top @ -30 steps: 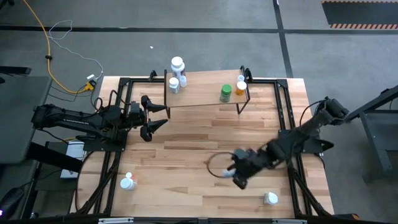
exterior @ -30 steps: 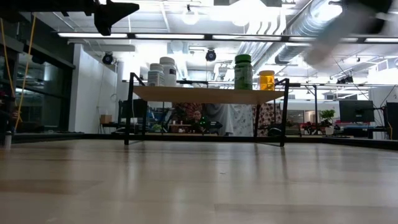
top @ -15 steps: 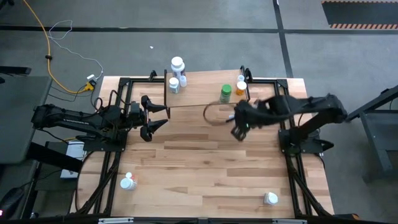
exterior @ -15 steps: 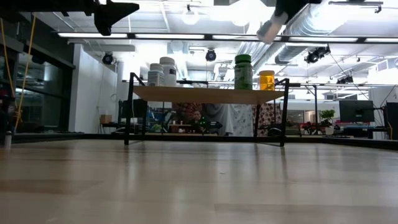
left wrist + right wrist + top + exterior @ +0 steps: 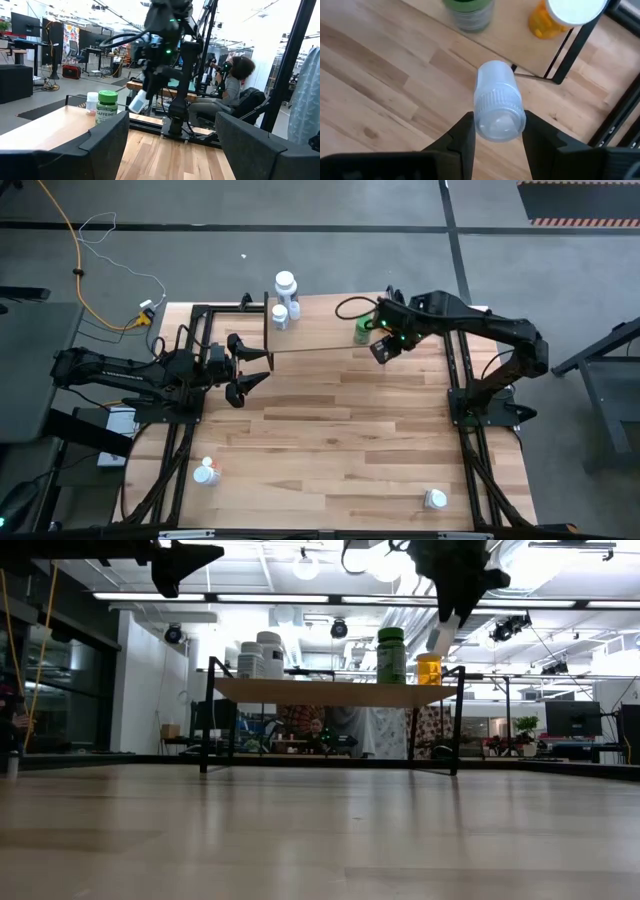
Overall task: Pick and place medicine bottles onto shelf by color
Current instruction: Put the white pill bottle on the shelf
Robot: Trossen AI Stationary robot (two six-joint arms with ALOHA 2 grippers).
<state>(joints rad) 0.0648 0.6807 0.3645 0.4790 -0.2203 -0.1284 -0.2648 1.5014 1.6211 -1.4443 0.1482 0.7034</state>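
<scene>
Legible text is showing: the green bottle (image 5: 106, 106) at the shelf's (image 5: 50, 127) edge is carrying a label, its print reading "CAFFEINE".

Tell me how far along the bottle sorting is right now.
Done: white bottles stand at one end of the shelf, the green bottle and orange bottle at the other. In hand: the right gripper holds a white bottle beside the shelf's green and orange end. Left: two bottles on the table's near side. The left gripper waits open.
</scene>
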